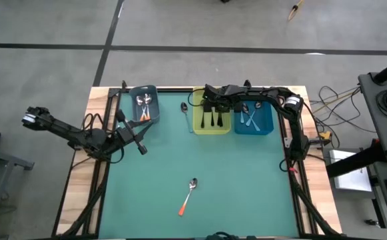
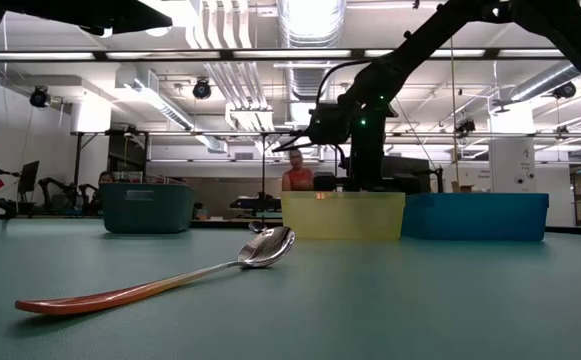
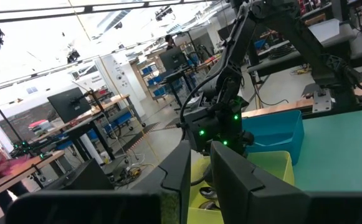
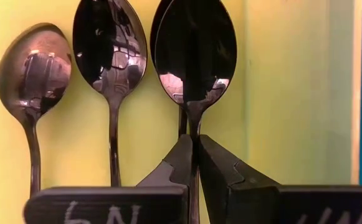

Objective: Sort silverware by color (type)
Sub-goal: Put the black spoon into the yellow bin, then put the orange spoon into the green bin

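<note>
Spoons sit in several places. Nearest the front edge of the green table (image 1: 246,200), one orange-handled spoon (image 1: 188,196) lies loose by itself, bowl toward the bins, handle toward the front; in the low view it lies flat with the bowl catching room light.

Further back, the left gripper (image 1: 132,135) hangs over the table's left part, near the dark teal bin (image 1: 144,105); its fingers (image 3: 230,180) stand a narrow gap apart with nothing between them.

Along the far edge, three bins. Dark teal bin at left holds spoons with orange handles. Just beside the yellow bin (image 1: 211,117), on the mat to its left, lies one more spoon (image 1: 184,108), handle colour not clear. Yellow bin holds dark spoons (image 4: 112,68) side by side. Blue bin (image 1: 253,119) at right holds pale-handled spoons.

The right gripper (image 1: 210,99) reaches over the yellow bin's far side. Its fingers (image 4: 181,165) are pinched together on the handle of a dark spoon (image 4: 196,53), whose bowl shows just above the tips against the yellow floor.

White marks, partly cut off, show on the right gripper's body; unreadable.

Beyond the table, a person (image 2: 296,172) stands in the workshop.
</note>
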`<state>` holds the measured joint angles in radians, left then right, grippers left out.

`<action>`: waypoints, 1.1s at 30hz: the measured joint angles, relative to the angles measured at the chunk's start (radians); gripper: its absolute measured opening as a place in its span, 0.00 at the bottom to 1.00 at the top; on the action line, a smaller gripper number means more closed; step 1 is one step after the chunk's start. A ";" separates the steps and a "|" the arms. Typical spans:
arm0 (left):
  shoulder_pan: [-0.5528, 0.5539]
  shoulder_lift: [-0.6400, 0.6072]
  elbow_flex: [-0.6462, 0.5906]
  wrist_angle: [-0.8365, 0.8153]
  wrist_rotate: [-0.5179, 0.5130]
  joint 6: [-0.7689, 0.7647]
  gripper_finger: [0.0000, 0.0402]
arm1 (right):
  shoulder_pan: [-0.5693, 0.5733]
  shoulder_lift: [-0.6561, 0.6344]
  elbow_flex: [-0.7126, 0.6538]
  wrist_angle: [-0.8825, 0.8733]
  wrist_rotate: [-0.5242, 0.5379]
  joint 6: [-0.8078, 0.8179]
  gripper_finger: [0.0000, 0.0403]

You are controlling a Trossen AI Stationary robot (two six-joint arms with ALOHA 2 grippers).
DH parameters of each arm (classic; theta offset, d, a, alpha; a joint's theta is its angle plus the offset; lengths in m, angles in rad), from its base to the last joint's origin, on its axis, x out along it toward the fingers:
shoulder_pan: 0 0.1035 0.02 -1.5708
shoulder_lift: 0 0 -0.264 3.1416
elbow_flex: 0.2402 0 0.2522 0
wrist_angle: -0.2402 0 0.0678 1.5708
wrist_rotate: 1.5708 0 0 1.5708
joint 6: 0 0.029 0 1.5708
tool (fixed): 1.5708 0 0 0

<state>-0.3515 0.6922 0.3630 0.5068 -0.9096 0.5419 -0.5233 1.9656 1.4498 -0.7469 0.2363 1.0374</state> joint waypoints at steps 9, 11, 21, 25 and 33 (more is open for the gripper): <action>0.000 0.000 0.000 0.000 0.000 0.000 0.12 | 0.000 0.000 0.000 0.005 0.000 0.000 0.02; 0.000 0.000 0.000 0.000 0.000 0.000 0.11 | 0.000 0.000 0.000 0.005 0.000 -0.001 0.03; 0.000 0.000 0.000 0.000 0.000 0.000 0.11 | 0.000 0.000 0.000 0.005 0.000 0.001 0.15; 0.000 0.000 0.000 -0.004 0.000 0.000 0.11 | 0.000 -0.007 0.004 -0.010 -0.011 -0.002 0.23; 0.000 0.000 0.000 -0.014 -0.045 -0.005 0.11 | 0.027 -0.136 0.035 -0.008 -0.010 -0.126 0.31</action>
<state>-0.3515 0.6922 0.3630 0.4932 -0.9545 0.5373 -0.4966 1.8300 1.4853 -0.7546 0.2265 0.9114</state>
